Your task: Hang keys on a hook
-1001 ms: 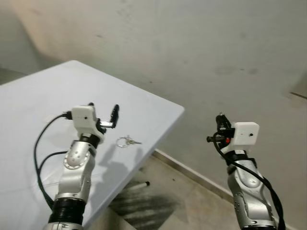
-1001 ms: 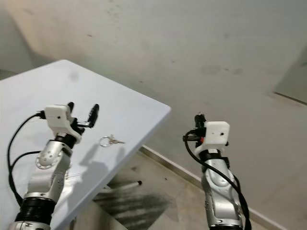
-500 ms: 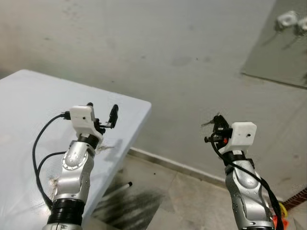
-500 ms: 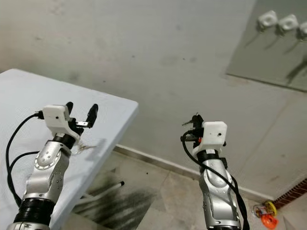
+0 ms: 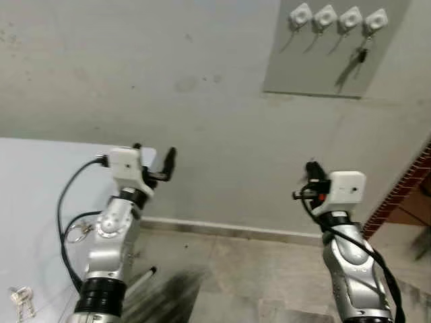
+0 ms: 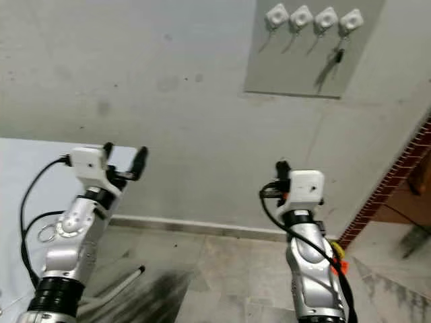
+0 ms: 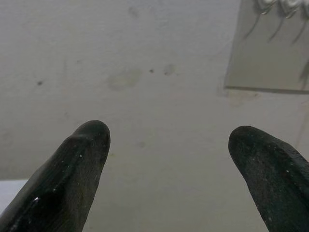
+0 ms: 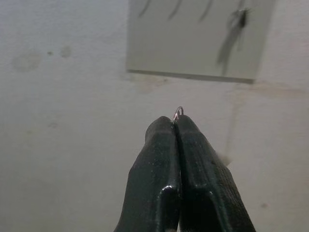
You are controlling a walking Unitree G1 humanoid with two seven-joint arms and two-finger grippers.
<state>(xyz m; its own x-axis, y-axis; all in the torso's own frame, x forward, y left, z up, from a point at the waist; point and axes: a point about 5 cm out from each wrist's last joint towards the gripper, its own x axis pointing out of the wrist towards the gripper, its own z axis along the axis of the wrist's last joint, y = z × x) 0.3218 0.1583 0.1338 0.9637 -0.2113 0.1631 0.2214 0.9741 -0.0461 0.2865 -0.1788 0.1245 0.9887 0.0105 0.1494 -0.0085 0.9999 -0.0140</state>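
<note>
A grey wall panel (image 5: 323, 60) carries a row of white hooks (image 5: 324, 15) high on the wall ahead. A dark key (image 5: 361, 54) hangs from the rightmost hook. My right gripper (image 5: 311, 167) is raised below the panel and shut on a small metal key ring (image 8: 178, 113), which peeks out past the fingertips (image 8: 186, 126). My left gripper (image 5: 153, 156) is held up over the table edge, open and empty, its fingers (image 7: 82, 159) wide apart. Two more sets lie on the white table (image 5: 34, 182): a key ring (image 5: 79, 232) and a bunch of keys (image 5: 20, 299).
The table occupies the lower left, with a thin leg or rod (image 5: 143, 276) on the tiled floor beside it. A red brick edge (image 5: 404, 188) rises at the right. A small orange object (image 6: 340, 266) lies on the floor behind my right arm.
The camera has swung right: the table slid to the left and the hook panel came fully into view. Both grippers hold the same pose and state.
</note>
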